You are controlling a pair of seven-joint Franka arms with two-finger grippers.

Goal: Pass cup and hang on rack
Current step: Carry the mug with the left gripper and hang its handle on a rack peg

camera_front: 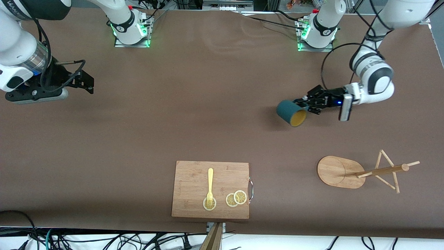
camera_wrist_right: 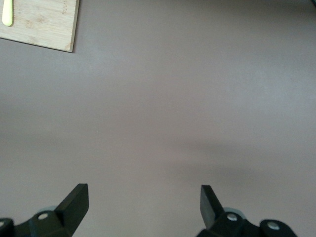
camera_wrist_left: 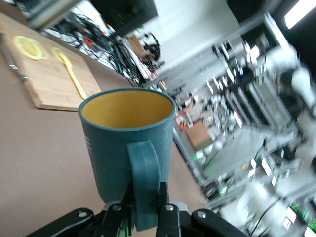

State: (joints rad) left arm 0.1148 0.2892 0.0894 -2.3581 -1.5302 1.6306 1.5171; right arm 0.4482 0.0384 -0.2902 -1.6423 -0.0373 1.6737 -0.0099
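Lying near the camera-side edge: cutting board [camera_front: 210, 190], fork [camera_front: 210, 188], rack [camera_front: 360, 172]; cup [camera_front: 291, 113] held sideways by handle, left gripper [camera_front: 304, 103] clamped; right gripper [camera_front: 88, 81] spread wide, nothing held, waiting.

Two glossy white jointed arms [camera_front: 376, 74] with black two-finger grippers [camera_front: 305, 102], looping black cables, and green-lit square bases [camera_front: 133, 33].

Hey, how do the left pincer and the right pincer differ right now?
The left pincer is shut on the teal cup's handle; the right pincer is open and holds nothing. The left pincer carries the cup tilted in the air over bare table toward the left arm's end, while the right pincer waits over bare table toward the right arm's end. Both are black, two-fingered, and off the table.
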